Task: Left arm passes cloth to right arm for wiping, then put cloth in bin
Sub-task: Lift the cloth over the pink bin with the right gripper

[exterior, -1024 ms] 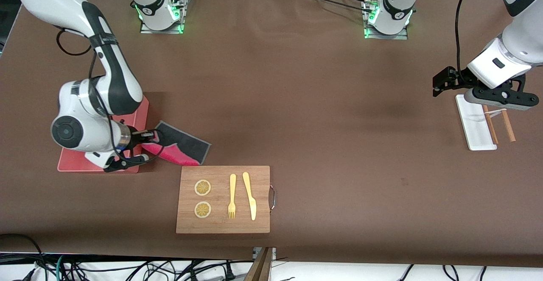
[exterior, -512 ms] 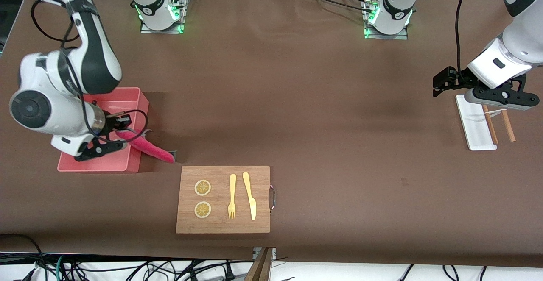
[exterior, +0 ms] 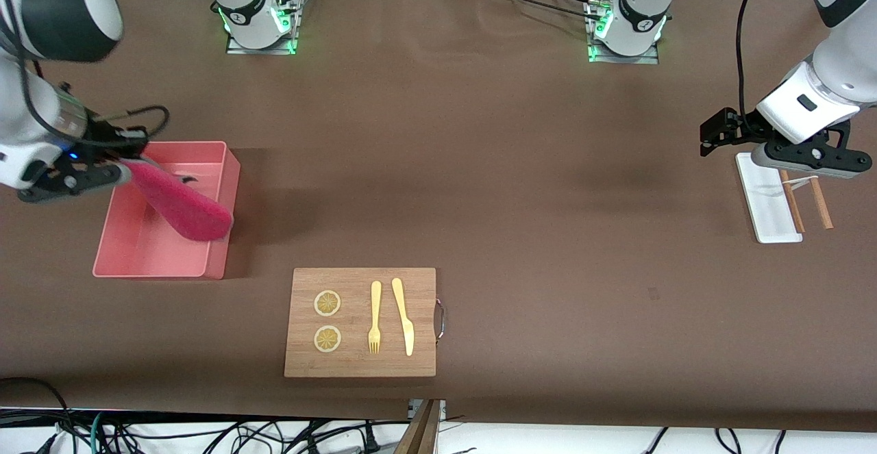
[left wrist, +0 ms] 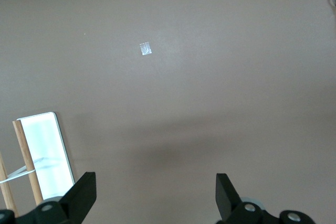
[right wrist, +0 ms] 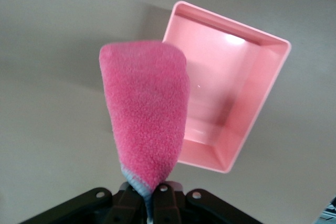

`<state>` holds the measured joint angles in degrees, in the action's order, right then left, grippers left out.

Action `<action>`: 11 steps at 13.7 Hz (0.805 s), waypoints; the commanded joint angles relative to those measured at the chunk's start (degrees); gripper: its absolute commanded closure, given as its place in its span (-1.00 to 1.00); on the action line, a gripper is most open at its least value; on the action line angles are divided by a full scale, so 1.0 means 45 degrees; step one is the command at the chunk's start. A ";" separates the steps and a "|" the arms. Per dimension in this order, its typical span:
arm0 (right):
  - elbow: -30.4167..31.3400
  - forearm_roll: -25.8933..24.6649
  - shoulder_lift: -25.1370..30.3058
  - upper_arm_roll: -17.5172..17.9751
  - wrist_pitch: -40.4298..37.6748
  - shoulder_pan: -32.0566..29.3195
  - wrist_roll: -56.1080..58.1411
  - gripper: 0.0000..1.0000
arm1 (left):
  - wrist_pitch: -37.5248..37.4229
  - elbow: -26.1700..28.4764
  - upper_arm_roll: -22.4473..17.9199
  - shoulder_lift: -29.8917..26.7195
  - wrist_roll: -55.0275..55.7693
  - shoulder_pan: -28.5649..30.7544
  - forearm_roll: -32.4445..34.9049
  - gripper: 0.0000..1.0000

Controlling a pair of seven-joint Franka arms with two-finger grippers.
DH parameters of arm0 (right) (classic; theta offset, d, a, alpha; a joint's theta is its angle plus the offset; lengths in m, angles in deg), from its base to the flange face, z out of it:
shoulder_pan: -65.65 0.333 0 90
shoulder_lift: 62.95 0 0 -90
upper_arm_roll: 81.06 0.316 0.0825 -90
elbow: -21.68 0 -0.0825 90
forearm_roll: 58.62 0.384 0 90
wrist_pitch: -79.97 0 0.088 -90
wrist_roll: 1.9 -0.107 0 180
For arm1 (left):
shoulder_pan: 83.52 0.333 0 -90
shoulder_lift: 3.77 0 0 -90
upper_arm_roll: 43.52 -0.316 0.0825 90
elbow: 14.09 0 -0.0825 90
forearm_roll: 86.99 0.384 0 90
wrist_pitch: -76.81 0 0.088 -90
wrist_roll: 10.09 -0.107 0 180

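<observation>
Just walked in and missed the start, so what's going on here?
The right gripper is shut on the crimson-pink cloth and holds it in the air over the pink bin; the cloth is not yet in it. The left gripper waits open above the white tray at its end of the table.

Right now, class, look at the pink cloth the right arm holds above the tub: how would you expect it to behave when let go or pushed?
The cloth hangs limp from the shut right tool, so it is probably floppy rather than stiff. Its fuzzy, thick pile suggests it is light and grippy, unlikely to slip or roll. Released over the bin, it would likely crumple where it lands.
</observation>
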<state>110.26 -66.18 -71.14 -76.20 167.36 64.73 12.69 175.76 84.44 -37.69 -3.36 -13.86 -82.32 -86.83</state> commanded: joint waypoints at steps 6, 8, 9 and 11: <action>0.1853 -0.0214 0.0159 -0.1352 0.0479 -0.0266 0.1406 1.00 | -0.0152 -0.0021 0.0013 -0.0070 0.0056 0.0045 -0.0037 -1.00; 0.2619 -0.0195 0.0238 -0.1528 0.0912 -0.0266 0.1406 1.00 | -0.0152 -0.0021 0.0012 -0.0070 0.0056 0.0065 -0.0037 -1.00; 0.2815 -0.0156 0.0238 -0.1529 0.1010 -0.0266 0.1387 1.00 | -0.0152 -0.0021 0.0012 -0.0070 0.0056 0.0065 -0.0037 -1.00; 0.3574 -0.0078 0.0548 -0.1607 0.1593 -0.0266 0.1328 1.00 | -0.0152 -0.0021 0.0012 -0.0070 0.0056 0.0065 -0.0037 -1.00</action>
<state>122.30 -66.26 -71.64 -83.52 172.10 63.94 18.73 175.70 84.45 -37.71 -3.36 -13.86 -82.24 -86.83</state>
